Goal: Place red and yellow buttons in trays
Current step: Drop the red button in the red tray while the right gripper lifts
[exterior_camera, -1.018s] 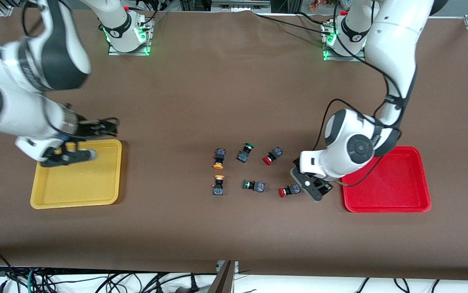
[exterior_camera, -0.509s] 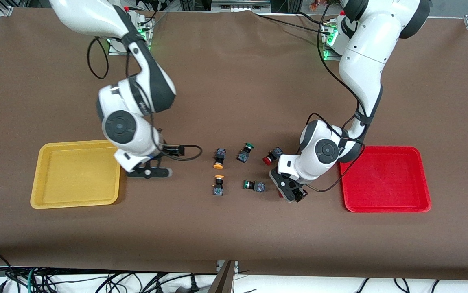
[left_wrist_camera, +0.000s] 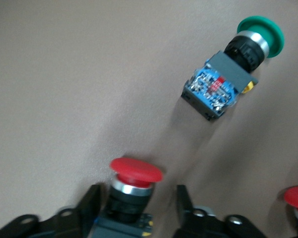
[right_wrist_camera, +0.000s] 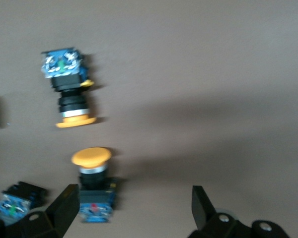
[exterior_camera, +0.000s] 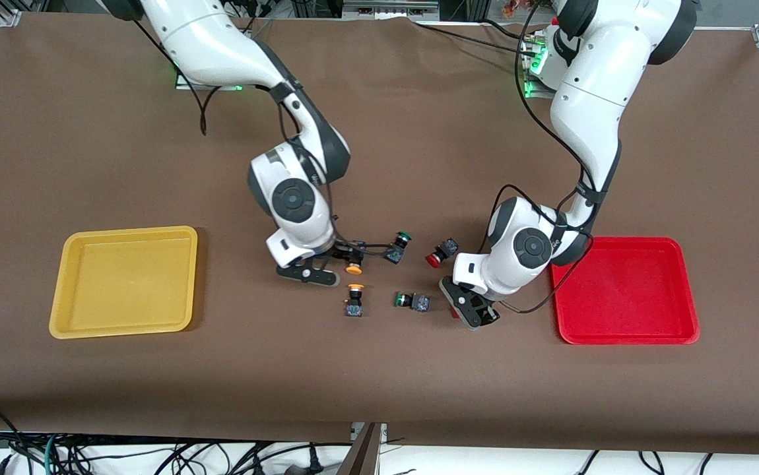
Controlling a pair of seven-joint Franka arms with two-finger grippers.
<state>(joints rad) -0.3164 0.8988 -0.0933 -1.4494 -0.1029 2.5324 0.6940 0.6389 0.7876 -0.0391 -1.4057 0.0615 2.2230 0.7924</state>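
Observation:
My left gripper (exterior_camera: 472, 309) is low over the nearer red button, which it hides in the front view. In the left wrist view my left gripper (left_wrist_camera: 137, 203) is open, and this red button (left_wrist_camera: 134, 191) lies between the jaws. The other red button (exterior_camera: 442, 253) lies farther from the camera. My right gripper (exterior_camera: 317, 272) is open beside the farther yellow button (exterior_camera: 353, 267). In the right wrist view that yellow button (right_wrist_camera: 92, 178) lies close to one finger (right_wrist_camera: 67, 203) of my right gripper (right_wrist_camera: 134, 203). The nearer yellow button (exterior_camera: 355, 300) lies free. The yellow tray (exterior_camera: 56, 316) and the red tray (exterior_camera: 624, 340) hold nothing.
Two green-capped buttons lie among the others, one farther (exterior_camera: 399, 245) and one nearer (exterior_camera: 412, 301). The nearer one also shows in the left wrist view (left_wrist_camera: 228, 79). The yellow tray is at the right arm's end of the table, the red tray at the left arm's end.
My right arm has swung from over the yellow tray to the yellow buttons in the middle. My left gripper has moved over the nearer red button and lowered around it.

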